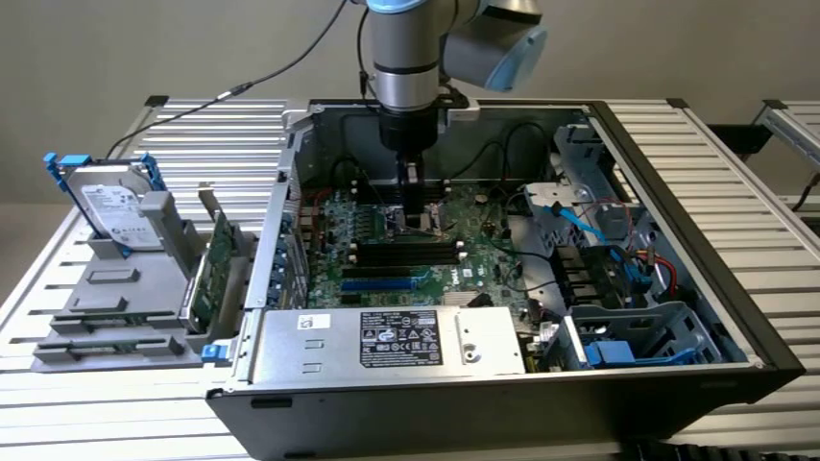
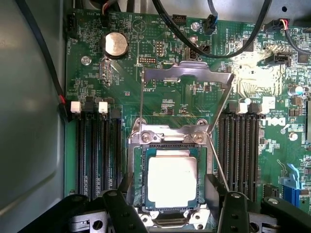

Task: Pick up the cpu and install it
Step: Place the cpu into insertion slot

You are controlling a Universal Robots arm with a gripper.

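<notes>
The gripper (image 2: pixel 171 196), jaws spread and empty, brackets the cpu (image 2: pixel 172 180) lying in the open socket (image 2: pixel 170 132); it looks flush, though that is hard to confirm; a sideways nudge could skew it and damage the contacts.

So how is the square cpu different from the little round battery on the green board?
The cpu is square; the coin battery is round. The cpu looks bigger than the coin battery. The cpu lies in its socket, flanked by the open end effector; the coin battery sits farther off in its own round holder. Both are flat, silvery and lie on the motherboard.
</notes>
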